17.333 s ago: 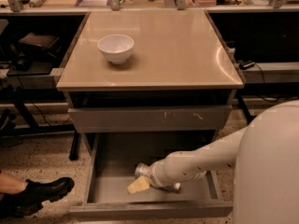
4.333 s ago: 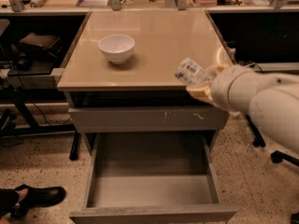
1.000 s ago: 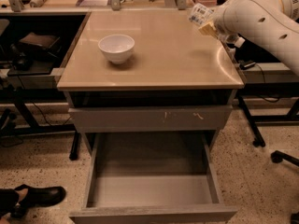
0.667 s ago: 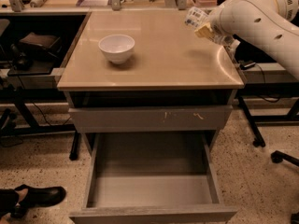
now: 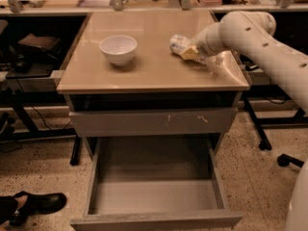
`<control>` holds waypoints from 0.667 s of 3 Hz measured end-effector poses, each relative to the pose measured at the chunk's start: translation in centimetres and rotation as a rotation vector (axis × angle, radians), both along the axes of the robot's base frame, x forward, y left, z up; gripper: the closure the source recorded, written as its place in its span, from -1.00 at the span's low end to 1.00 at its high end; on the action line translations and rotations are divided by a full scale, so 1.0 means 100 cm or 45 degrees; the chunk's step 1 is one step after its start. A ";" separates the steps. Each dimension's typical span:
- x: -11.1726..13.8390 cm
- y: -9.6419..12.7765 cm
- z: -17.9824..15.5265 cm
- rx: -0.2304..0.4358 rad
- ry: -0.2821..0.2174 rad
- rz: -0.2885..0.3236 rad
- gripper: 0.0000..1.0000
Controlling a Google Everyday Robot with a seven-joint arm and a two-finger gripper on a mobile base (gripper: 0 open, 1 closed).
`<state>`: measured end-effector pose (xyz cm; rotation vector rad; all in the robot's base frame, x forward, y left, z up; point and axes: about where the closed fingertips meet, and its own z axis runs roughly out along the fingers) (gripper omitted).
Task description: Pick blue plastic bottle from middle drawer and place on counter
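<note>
Down and leftward the arm (image 5: pixel 257 35) has swung since a moment ago, carrying its load from high over the far right corner to low over the right part of the counter (image 5: pixel 144 73). That big beige top is what I'm looking across. Below it the middle drawer (image 5: pixel 154 221) stands pulled fully out, its grey floor bare. Above the drawer sits the shut, scratched drawer front (image 5: pixel 149 121). A white bowl (image 5: pixel 118 48) rests on the left part of the counter, well apart from the arm's tip.

From where I stand, the worry is the release. The bottle lies tilted on its side in the grip, and I cannot tell whether it touches the surface yet. Let go while it hangs above the glossy top, it could drop and roll, toward the bowl or off the right edge.

The gripper (image 5: pixel 188 52) hovers just above the counter's right part, its fingers closed around the blue plastic bottle (image 5: pixel 177 43). A yellowish pad presses against the bottle's side. So the bottle is out of the drawer and over the counter, but not yet set free.
</note>
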<state>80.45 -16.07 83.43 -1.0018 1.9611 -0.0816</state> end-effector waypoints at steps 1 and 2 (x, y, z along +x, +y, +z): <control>0.000 0.000 0.006 0.000 0.000 0.000 0.62; 0.000 0.000 0.006 0.000 0.000 0.000 0.15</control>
